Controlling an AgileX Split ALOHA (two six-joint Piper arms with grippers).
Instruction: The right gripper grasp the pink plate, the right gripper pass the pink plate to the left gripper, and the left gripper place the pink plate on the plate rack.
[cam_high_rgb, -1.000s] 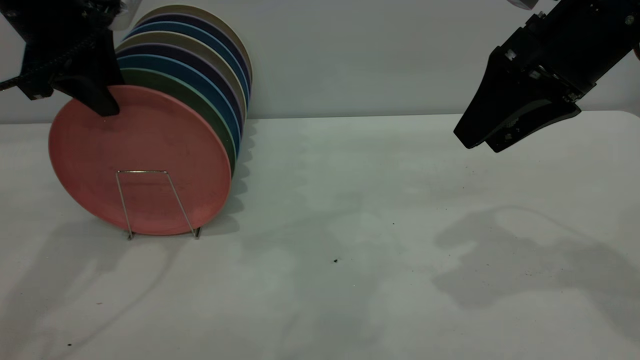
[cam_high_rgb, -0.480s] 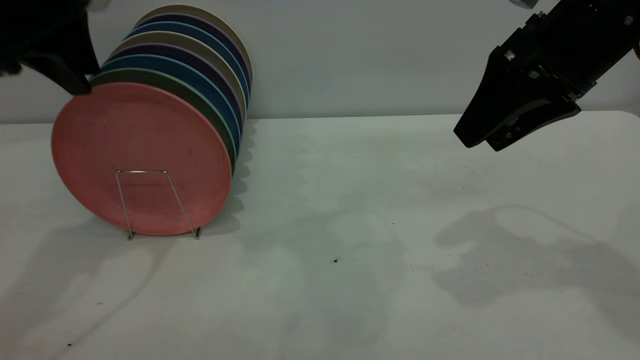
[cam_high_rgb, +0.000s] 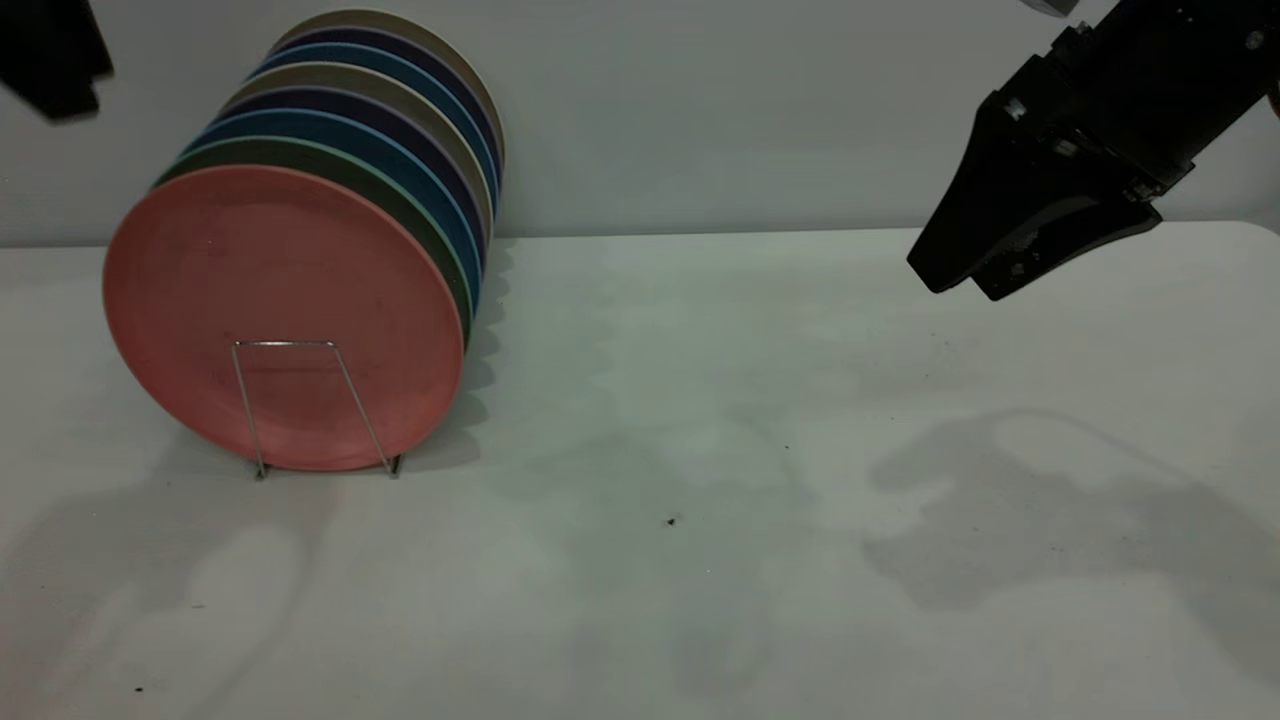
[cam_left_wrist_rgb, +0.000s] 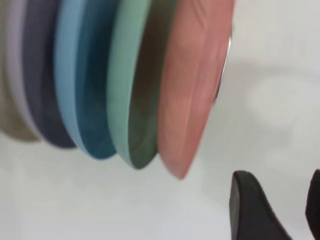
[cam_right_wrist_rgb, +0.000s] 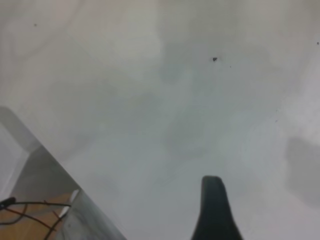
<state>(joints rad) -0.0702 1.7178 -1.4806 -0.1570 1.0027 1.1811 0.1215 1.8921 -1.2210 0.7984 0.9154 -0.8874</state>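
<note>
Pink plate (cam_high_rgb: 283, 315) upright at the front of the plate rack (cam_high_rgb: 300, 400), leaning on the teal-green plate (cam_high_rgb: 400, 200); nothing grips it.

Left gripper (cam_left_wrist_rgb: 275, 210) hangs up and clear of the plate, fingers apart, empty. Right gripper (cam_high_rgb: 955, 280) hovers well apart over the table (cam_high_rgb: 700, 450), fingers open, holding nothing. Judged: placement done; a retreat should go straight up, off the rim. Left wrist view shows the plates edge-on, gaps between; exterior view shows the front wire loop.
</note>
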